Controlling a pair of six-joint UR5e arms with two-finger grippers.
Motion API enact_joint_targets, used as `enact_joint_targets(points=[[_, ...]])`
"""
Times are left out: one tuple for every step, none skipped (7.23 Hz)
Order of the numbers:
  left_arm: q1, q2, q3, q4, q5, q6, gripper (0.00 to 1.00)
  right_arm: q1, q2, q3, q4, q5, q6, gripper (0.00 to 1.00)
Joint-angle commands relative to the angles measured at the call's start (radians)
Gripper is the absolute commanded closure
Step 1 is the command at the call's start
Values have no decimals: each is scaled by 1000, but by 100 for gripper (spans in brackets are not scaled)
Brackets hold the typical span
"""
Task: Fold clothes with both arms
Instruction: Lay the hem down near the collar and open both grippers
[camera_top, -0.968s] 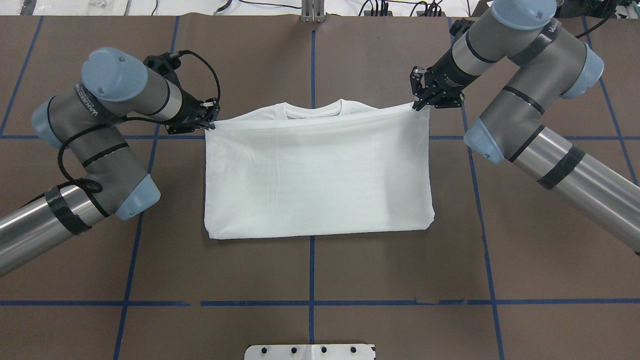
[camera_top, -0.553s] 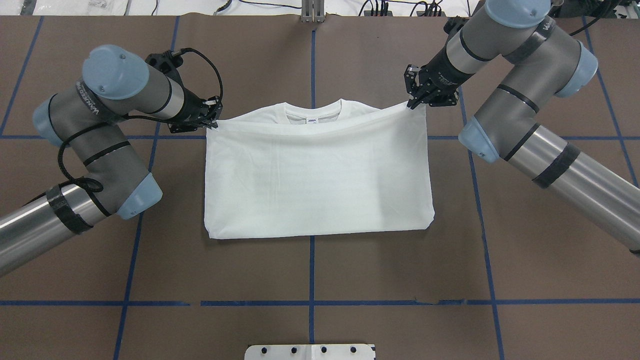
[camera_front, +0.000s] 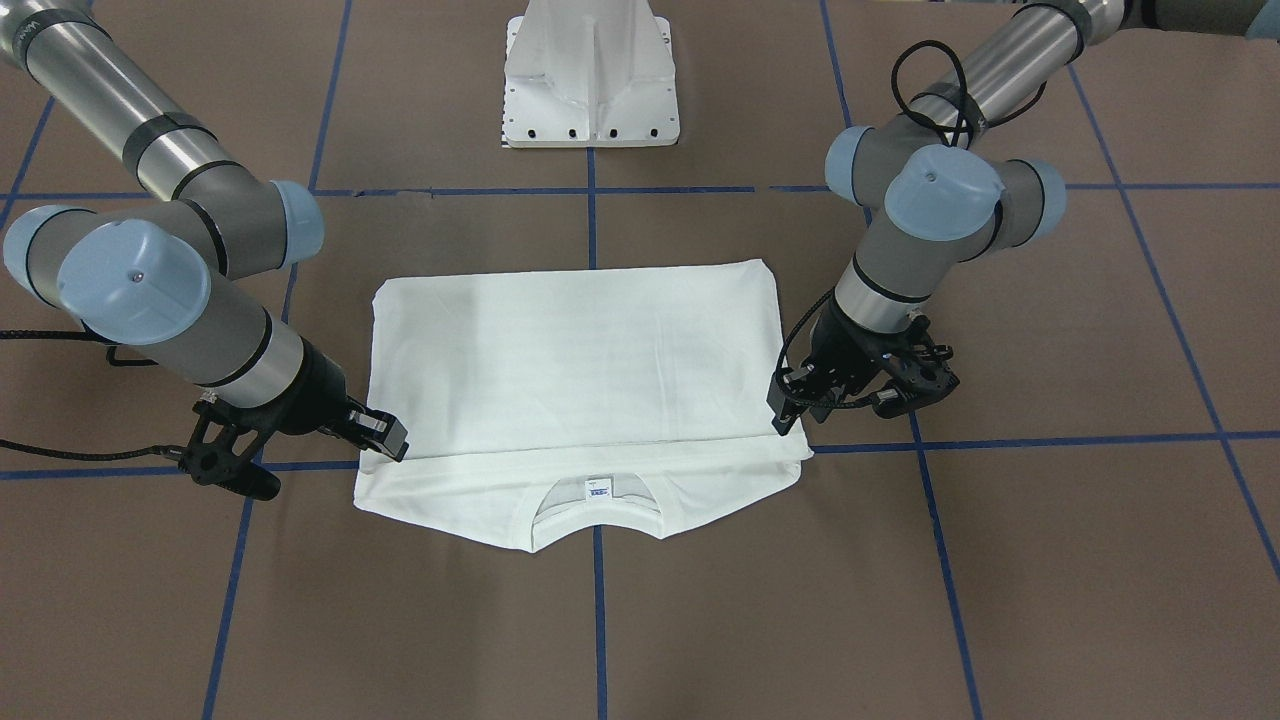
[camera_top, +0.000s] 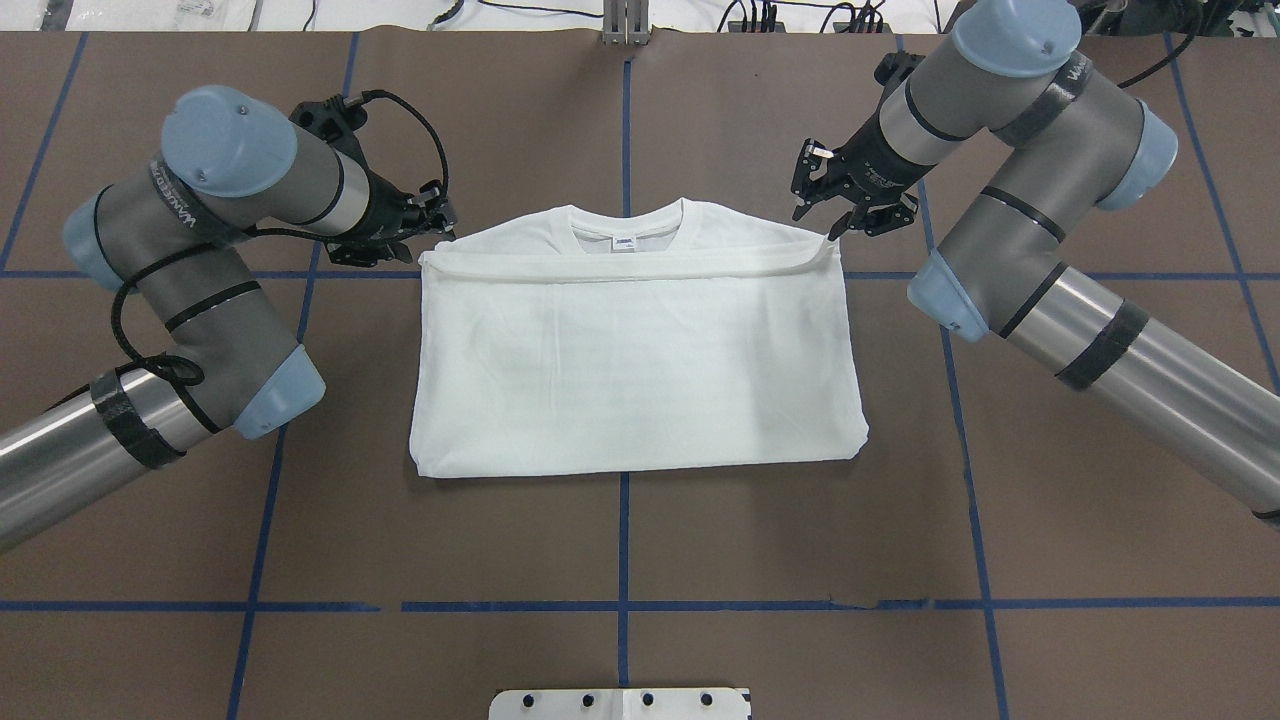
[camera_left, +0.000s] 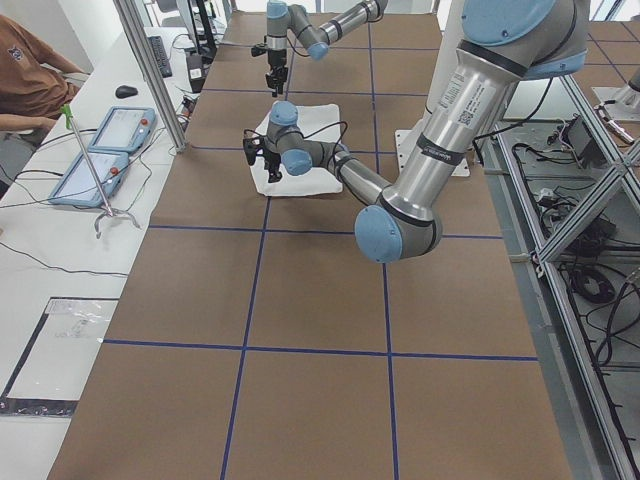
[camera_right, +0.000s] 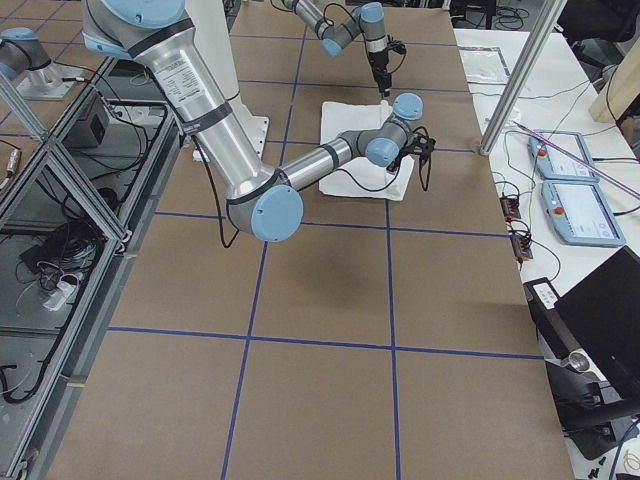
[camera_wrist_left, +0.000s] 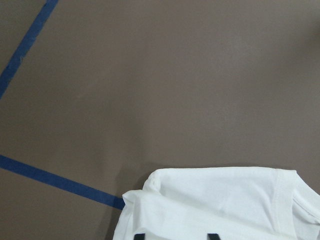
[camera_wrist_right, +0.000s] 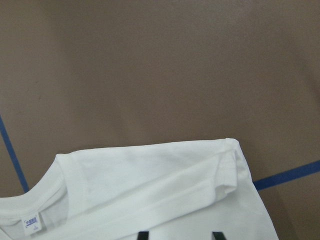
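Your shirt folded flat on the surface between the grippers, left gripper spread wide just beside one corner, right gripper spread wide near the other, neither holding anything

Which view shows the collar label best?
Right wrist-mounted: the collar label is largest there, with its blue print visible, though it sits near the frame's corner. Front-facing and overhead show it tiny but unobstructed. Left wrist misses it; the side views are too far.
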Motion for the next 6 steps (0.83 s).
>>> enact_joint_targets(points=[[-3, 3, -23, 1, 1, 0, 1, 1, -9, 7, 4, -2, -21, 0], [-5, 11, -60, 9, 0, 0, 1, 4, -25, 27, 48, -5, -7, 0], [-5, 14, -89, 26, 0, -2, 1, -17, -114, 124, 52, -26, -6, 0], [-5, 14, -96, 31, 1, -2, 1, -68, -214, 228, 47, -75, -6, 0], [-3, 13, -103, 31, 3, -2, 1, -108, -290, 310, 40, -94, -3, 0], [-3, 14, -112, 31, 3, -2, 1, -144, -345, 348, 38, -104, -3, 0]])
